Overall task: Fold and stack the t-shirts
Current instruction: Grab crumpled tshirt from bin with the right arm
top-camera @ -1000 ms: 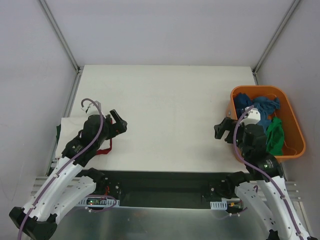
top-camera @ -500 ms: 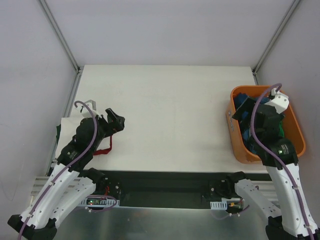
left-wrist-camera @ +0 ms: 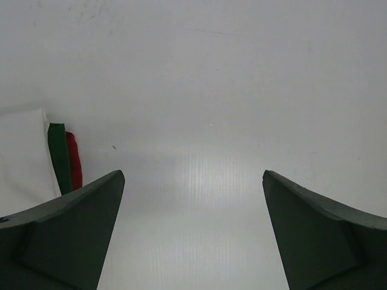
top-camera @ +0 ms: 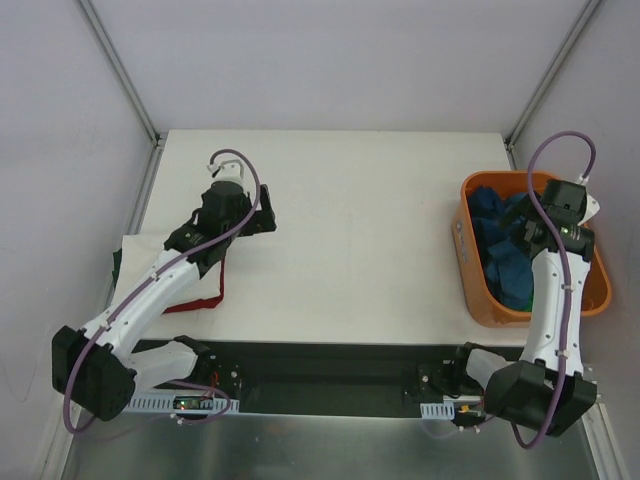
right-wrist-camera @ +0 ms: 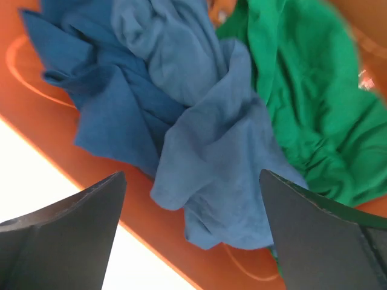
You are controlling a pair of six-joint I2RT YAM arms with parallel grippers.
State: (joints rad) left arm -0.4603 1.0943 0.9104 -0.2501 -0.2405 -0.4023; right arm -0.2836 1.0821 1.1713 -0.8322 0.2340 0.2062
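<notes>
T-shirts [top-camera: 500,262]: a loose heap in the orange basket [top-camera: 468,250] at the right edge of the table [top-camera: 350,190]. Right wrist view shows the contents:
- dark blue shirt [right-wrist-camera: 103,103] on the left
- lighter blue shirt [right-wrist-camera: 211,145] crumpled across the middle
- green shirt [right-wrist-camera: 302,90] on the right

All three overlap, with orange basket wall showing around them.

Right gripper [right-wrist-camera: 192,175] is over the heap, jaws wide apart with nothing between them. Can't tell if the tips touch fabric.

Second lot is a flat pile [top-camera: 140,255] at the table's left edge. It is white on top, and green and red edges show side by side along it in the left wrist view. A red edge [top-camera: 210,298] sticks out toward the table's front.

Left gripper [left-wrist-camera: 193,172] is over bare table just right of the pile, jaws spread wide, holding nothing.
</notes>
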